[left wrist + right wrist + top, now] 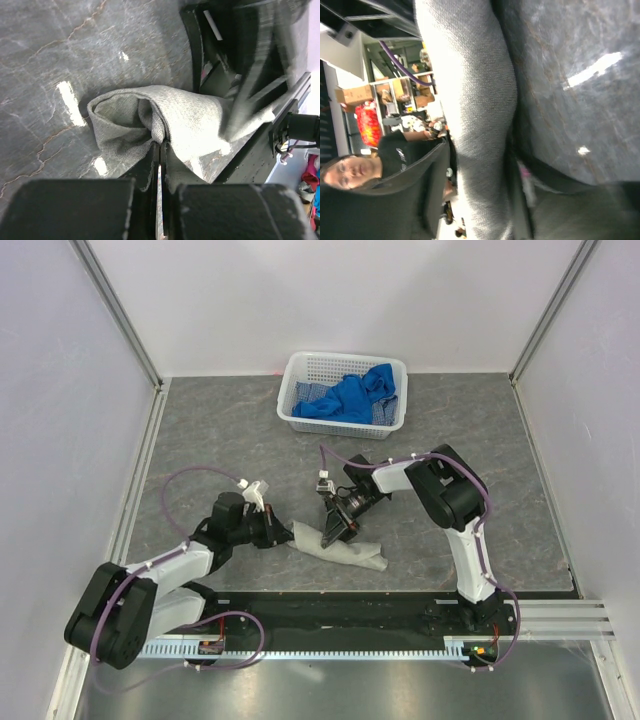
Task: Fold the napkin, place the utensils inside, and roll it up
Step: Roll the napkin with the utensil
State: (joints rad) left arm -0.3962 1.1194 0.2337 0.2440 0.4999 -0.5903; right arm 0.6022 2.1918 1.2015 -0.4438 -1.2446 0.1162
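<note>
The left gripper (282,532) is clamped shut on a pinch of cloth at the left end of the napkin (340,548). The right gripper (333,532) is set astride the roll's middle, jaws apart. The napkin is laid near the middle of the table's (200,420) front edge, long axis left to right, right end nearer. Thin, limp cloth is judged liable to unroll; its ends are best pinched.

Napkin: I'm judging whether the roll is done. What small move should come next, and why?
Probably lift the right gripper clear. Its jaws stand apart around the napkin, which already lies rolled on the table. The left gripper is shut on one end and looks able to keep it in place.
</note>
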